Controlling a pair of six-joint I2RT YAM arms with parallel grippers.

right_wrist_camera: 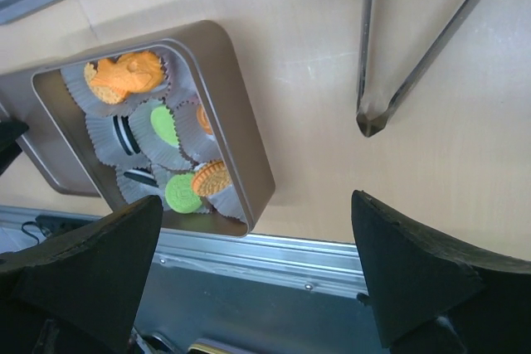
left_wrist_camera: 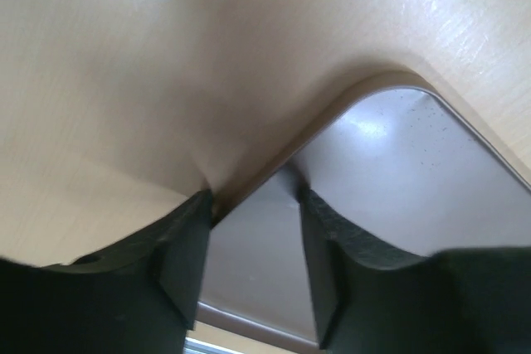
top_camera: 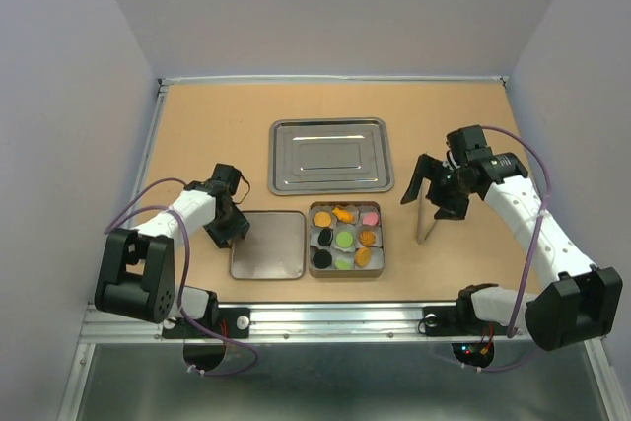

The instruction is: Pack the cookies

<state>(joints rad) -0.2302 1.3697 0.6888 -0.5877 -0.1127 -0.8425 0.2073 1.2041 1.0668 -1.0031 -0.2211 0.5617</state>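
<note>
The cookies [top_camera: 345, 240], orange, black, green and pink discs in white paper cups, lie in a small bronze tin [top_camera: 384, 244] near the table's front. In the right wrist view several cookies [right_wrist_camera: 178, 192] show inside the tin [right_wrist_camera: 241, 122]. The tin's lid [top_camera: 268, 248] lies flat just left of it. My left gripper [top_camera: 229, 229] is down at the lid's left edge. In the left wrist view this gripper [left_wrist_camera: 253, 205] straddles the rim of the lid [left_wrist_camera: 398, 172], with a gap between the fingers. My right gripper [top_camera: 429, 202] hovers wide open right of the tin, holding nothing.
A silver tray [top_camera: 330, 155] sits behind the tin and lid. Metal tongs [top_camera: 426, 219] lie on the table under my right gripper, and the tongs' [right_wrist_camera: 369, 113] joined end shows in the right wrist view. The table's metal front rail [right_wrist_camera: 332, 250] runs close below the tin.
</note>
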